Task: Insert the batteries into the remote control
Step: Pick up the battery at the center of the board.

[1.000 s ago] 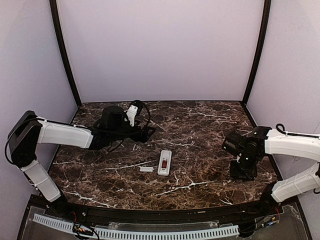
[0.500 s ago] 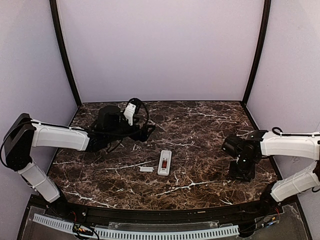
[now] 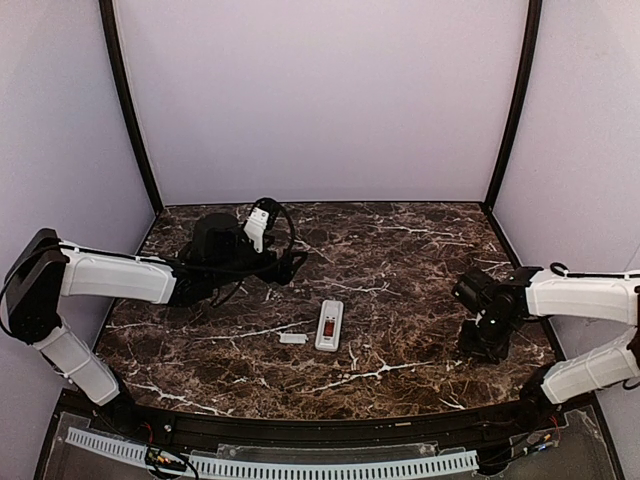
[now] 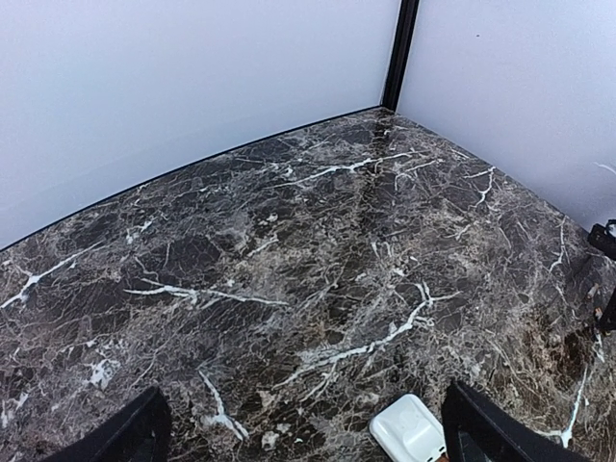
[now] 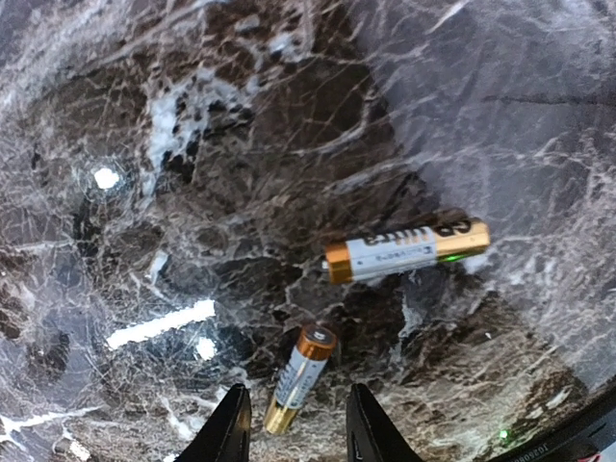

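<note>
The white remote control [image 3: 329, 324] lies in the middle of the marble table with a reddish patch in its middle. One end of it shows in the left wrist view [image 4: 409, 429]. My left gripper [image 3: 290, 265] is open and empty, a little behind and left of the remote. Its fingertips [image 4: 486, 431] frame bare table. Two batteries lie under my right gripper [image 3: 487, 340]. One [image 5: 404, 248] lies crosswise further out. The other [image 5: 300, 378] lies with its near end between my open right gripper [image 5: 298, 435], whose fingers are not touching it. The batteries are hidden in the top view.
A small flat white cover piece [image 3: 292, 338] lies just left of the remote. Pale walls with black corner posts [image 3: 508, 110] close the table at the back and sides. A black rail [image 3: 320, 430] runs along the near edge.
My right gripper has shifted slightly right and down over the batteries. My left arm has drawn back a little to the left. The remote and cover piece have not moved.
</note>
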`<state>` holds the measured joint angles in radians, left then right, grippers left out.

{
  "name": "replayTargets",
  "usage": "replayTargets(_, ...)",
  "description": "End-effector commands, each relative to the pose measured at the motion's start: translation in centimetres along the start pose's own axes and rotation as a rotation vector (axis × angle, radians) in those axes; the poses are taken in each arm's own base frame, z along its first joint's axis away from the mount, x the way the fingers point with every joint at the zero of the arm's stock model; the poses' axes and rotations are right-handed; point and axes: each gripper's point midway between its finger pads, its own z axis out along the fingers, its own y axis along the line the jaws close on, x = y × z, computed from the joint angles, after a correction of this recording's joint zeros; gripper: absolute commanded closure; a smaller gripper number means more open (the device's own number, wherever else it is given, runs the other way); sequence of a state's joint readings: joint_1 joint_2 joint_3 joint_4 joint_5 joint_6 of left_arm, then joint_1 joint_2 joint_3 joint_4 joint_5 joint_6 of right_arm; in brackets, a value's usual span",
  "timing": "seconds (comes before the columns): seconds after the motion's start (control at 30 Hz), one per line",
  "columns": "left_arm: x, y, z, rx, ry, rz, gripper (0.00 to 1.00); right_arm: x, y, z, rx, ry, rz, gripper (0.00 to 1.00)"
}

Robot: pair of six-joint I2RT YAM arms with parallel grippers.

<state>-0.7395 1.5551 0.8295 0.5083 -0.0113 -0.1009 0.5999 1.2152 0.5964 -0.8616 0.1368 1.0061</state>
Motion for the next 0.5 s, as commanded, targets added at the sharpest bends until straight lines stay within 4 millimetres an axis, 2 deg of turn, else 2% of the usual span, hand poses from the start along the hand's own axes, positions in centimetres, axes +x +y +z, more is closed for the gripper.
replayTargets(0.0,-1.3,-0.2,-0.9,-0.004,-0.041,0.018,0.02,0.1,0.8,1.2,-0.03,0.015,-0.008,0.69)
replayTargets(0.1,-1.1,-0.1,-0.9,-0.008,-0.037,0.022,0.02,0.4,1.1,1.7,-0.04,0.034,-0.007,0.73)
replayTargets(0.37,-0.9,0.4,-0.7,-0.038,-0.019,0.029,0.01,0.8,2.5,1.6,-0.114,0.058,-0.004,1.0)
replayTargets(0.47,-0.9,0.4,-0.7,-0.039,-0.014,0.029,0.01,0.9,3.9,1.1,-0.154,0.05,-0.031,1.0)
